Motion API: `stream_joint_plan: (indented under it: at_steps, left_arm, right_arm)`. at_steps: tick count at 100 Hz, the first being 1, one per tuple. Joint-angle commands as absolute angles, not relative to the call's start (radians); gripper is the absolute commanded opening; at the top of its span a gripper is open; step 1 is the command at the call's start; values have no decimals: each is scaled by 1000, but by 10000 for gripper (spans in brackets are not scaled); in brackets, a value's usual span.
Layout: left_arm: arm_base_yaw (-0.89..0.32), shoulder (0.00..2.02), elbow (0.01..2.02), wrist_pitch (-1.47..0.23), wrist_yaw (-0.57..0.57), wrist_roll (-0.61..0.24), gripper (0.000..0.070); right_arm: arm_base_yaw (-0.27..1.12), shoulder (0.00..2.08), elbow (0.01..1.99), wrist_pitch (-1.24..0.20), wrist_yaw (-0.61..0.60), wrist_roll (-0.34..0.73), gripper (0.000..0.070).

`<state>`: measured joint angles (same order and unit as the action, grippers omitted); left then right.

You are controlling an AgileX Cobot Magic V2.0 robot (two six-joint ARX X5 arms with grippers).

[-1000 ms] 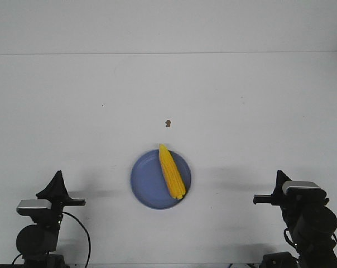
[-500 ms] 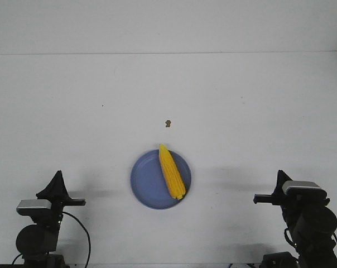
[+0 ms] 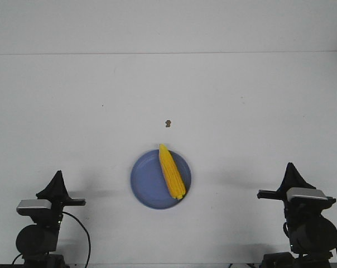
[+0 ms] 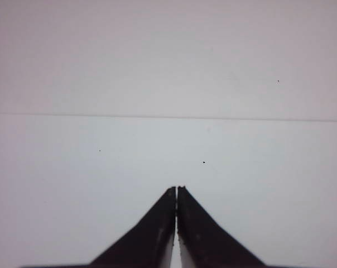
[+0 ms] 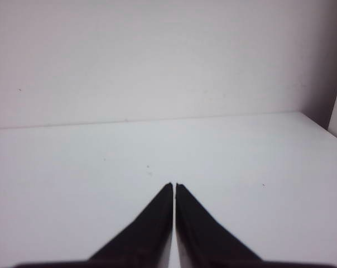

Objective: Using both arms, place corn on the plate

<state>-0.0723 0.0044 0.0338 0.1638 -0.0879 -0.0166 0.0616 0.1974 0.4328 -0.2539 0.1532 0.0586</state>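
On plate (image 3: 146,187), right half: corn (image 3: 171,172) lying, tip away | left gripper (image 4: 176,188) closed, empty | right gripper (image 5: 174,185) closed, empty | both well apart from plate

Corn on the plate, both arms parked clear of it.

The yellow-orange corn (image 3: 172,171) lies flat on the right half of the round periwinkle-blue plate (image 3: 145,184), its pointed tip at the far rim and its blunt end near the front-right rim. Plate and cob sit between the two sets of jaws, well apart from each. The left gripper (image 4: 176,190) and right gripper (image 5: 174,186) both have their black pointed fingers pressed together, holding nothing.
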Motion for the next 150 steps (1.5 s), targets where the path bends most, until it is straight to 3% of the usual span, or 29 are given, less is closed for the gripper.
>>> stream_joint_plan:
  at_steps: [1, 29, 47, 99, 150]
  left_arm:
    - [-72, 3, 14, 174, -89, -19, 12]
    - [-72, 3, 14, 174, -89, -19, 12]
    - [-72, 3, 14, 174, -89, -19, 12]
    - [-72, 3, 14, 174, -89, -19, 12]
    - [-72, 3, 14, 174, -89, -19, 12]
  right_arm:
    - [52, 169, 407, -224, 149, 43, 16]
    - [3, -1, 253, -161, 65, 41, 16]
    - [-10, 1, 210, -138, 44, 36, 16]
    - [-10, 1, 13, 135, 45, 63, 16]
    - [-10, 1, 12, 127, 52, 63, 16]
